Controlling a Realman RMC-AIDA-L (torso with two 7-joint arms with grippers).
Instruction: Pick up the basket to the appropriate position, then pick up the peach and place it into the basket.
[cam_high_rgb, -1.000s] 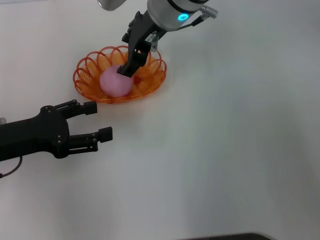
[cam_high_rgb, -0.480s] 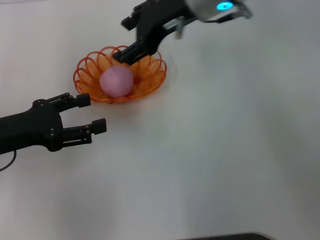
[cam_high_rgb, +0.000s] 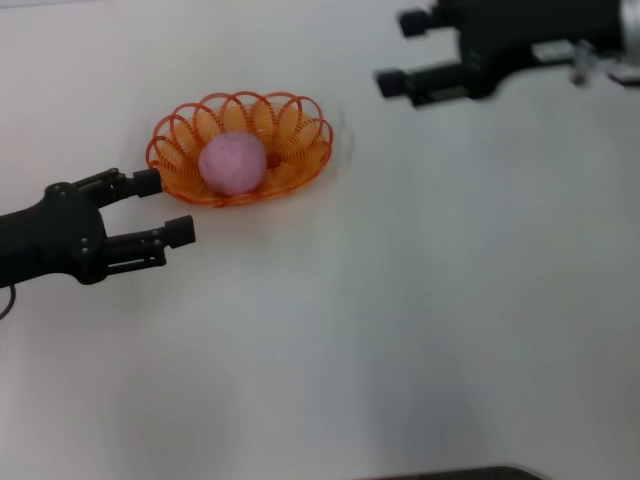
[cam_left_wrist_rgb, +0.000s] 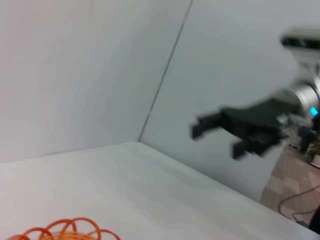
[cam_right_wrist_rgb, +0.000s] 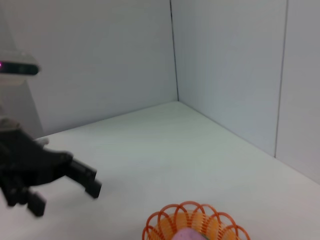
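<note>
1. The oval, shallow orange plastic basket (cam_high_rgb: 240, 148) of thin wire-like ribs sits on the white table (cam_high_rgb: 400, 320), toward the robot's left.
2. The round, soft-looking pink peach (cam_high_rgb: 232, 165) lies inside the basket, near its centre.
3. The left gripper (cam_high_rgb: 163, 207), black, is raised over the table just beside the basket's near-left rim. Its fingers are spread apart and hold nothing.
4. The right gripper (cam_high_rgb: 400, 50) is raised at the far side, well apart from the basket. Its fingers are parted and empty.
5. The right wrist view shows the basket rim (cam_right_wrist_rgb: 192, 216) with the peach top (cam_right_wrist_rgb: 187, 235) inside.
</note>
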